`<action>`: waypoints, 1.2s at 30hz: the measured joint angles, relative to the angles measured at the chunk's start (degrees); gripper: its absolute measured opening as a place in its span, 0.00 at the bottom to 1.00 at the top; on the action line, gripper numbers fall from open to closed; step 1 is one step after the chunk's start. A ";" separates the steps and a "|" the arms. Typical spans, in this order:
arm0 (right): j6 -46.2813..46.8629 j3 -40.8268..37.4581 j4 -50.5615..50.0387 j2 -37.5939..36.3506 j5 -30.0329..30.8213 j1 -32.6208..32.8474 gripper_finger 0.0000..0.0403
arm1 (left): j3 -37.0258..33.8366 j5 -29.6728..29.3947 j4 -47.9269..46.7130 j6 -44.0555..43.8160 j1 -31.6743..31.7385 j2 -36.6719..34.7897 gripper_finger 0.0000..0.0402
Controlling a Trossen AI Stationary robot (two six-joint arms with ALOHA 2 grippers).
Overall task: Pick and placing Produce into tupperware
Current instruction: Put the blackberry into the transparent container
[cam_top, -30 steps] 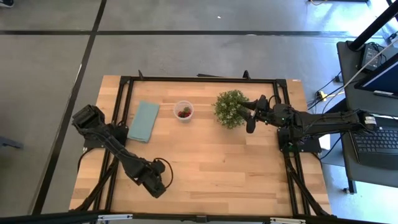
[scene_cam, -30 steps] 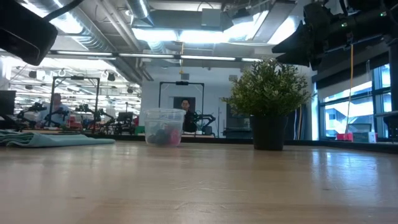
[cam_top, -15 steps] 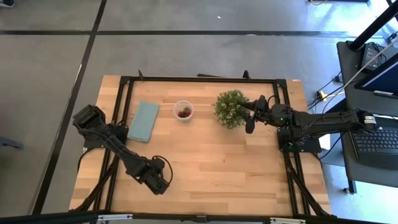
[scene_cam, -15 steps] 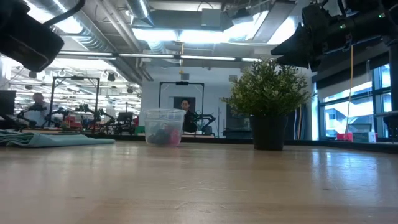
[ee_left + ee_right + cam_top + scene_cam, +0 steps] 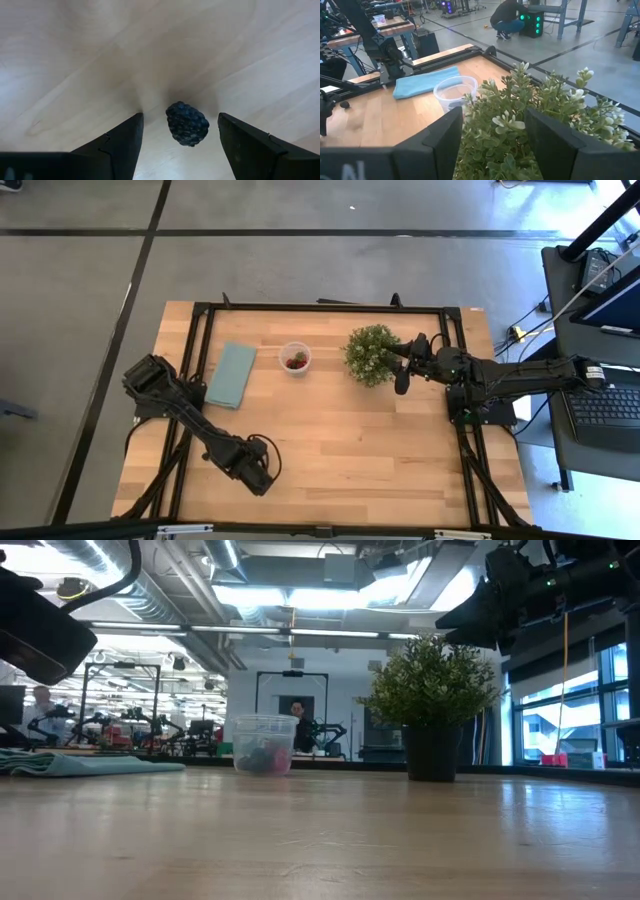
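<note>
Wooden table [image 5: 350, 440] fills the middle of the high view, and nearest, at its lower left, the left gripper [image 5: 258, 477] has shifted slightly over the last second. Its fingers are spread and grip nothing; in the left wrist view a dark berry [image 5: 187, 123] lies on the wood between them, lower centre, seemingly untouched. That suggests the arm is lining up for a grab, with closing still to do. Farther up, left of centre, the clear cup [image 5: 295, 358] already holds some red and dark pieces, a teal cloth [image 5: 232, 374] to its left. At upper right the right gripper [image 5: 406, 366] waits, fingers apart and empty, beside the potted plant [image 5: 370, 353], unchanged
</note>
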 joint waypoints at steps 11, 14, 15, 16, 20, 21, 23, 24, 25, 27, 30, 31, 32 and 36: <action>0.13 0.00 0.00 0.01 0.00 -0.01 0.54 | -0.13 1.05 -0.74 -0.18 1.43 0.20 0.50; 0.15 0.00 0.00 0.01 -0.01 -0.01 0.54 | -0.15 1.09 -1.12 -0.16 1.70 0.24 0.45; 0.15 0.00 0.02 0.02 0.00 -0.01 0.54 | -0.15 1.22 -1.27 -0.18 1.82 0.24 0.43; 0.16 0.00 0.00 0.02 -0.02 0.00 0.54 | -0.17 1.26 -1.37 -0.18 1.96 0.24 0.42; 0.19 0.00 0.00 0.00 0.00 -0.01 0.54 | -0.17 1.38 -1.84 -0.18 2.39 0.27 0.36; 0.15 0.00 0.01 0.00 0.00 -0.01 0.54 | -0.17 1.45 -2.00 -0.18 2.49 0.29 0.35; 0.13 0.00 0.01 0.00 0.00 0.00 0.54 | -0.17 1.43 -2.29 -0.15 2.52 0.30 0.32; 0.14 0.00 0.01 0.00 0.00 -0.01 0.54 | -0.17 1.38 -2.37 -0.03 2.52 0.31 0.31; 0.13 0.00 0.00 0.00 0.00 0.00 0.54 | -0.17 1.32 -2.41 0.02 2.52 0.31 0.30; 0.11 0.00 0.00 0.00 0.00 0.00 0.54 | -0.17 1.25 -2.47 0.06 2.52 0.31 0.27; 0.03 0.00 0.01 0.00 0.00 -0.01 0.54 | -0.17 1.19 -2.54 0.72 2.52 0.31 0.24; 0.02 0.00 0.00 0.00 0.00 -0.01 0.54 | -0.17 1.24 -2.55 1.46 2.52 0.29 0.23; 0.00 0.00 0.01 0.00 0.00 -0.01 0.54 | -0.17 1.47 -2.57 2.18 2.64 0.29 0.23; -0.02 0.00 0.01 0.00 0.00 0.00 0.54 | -0.35 3.99 -2.58 6.42 3.88 -0.39 0.24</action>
